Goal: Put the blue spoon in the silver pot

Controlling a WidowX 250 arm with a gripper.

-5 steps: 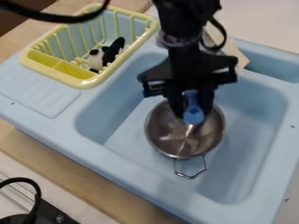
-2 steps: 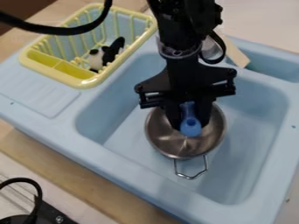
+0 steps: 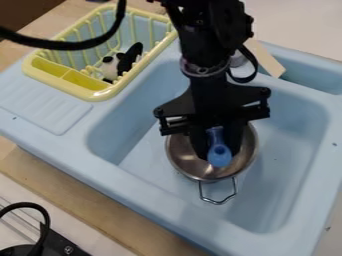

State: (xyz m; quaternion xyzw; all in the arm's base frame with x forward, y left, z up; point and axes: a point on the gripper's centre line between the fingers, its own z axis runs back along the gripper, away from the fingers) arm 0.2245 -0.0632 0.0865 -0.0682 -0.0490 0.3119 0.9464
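The pincer (image 3: 217, 148) was hanging down above the pot (image 3: 182, 160), and its fingers (image 3: 234, 137) were standing narrow, with the spoon (image 3: 219, 156) held between them. The spoon was blue, and its rounded end was showing just at the fingertips, inside the outline of the pot. If the spoon was touching the bottom of the pot, I cannot tell. The pot was silver and upright, directly under the pincer, and it was standing in the large basin of the sink (image 3: 133, 192). Its wire handle (image 3: 200, 191) was pointing from the pincer toward the near side of the view. The arm (image 3: 214, 30) was coming from the top edge, above the pincer

To the upper left of the pincer, well apart from it, there was a yellow rack (image 3: 100, 96), in which a black and white toy (image 3: 123, 61) was lying. A black cable (image 3: 60, 46) was passing in front of this rack. To the upper right of the pincer, beside the arm, there was a flat beige piece (image 3: 267, 62). To the lower left of the pincer, beyond the sink, one could see the wooden tabletop (image 3: 80, 202)
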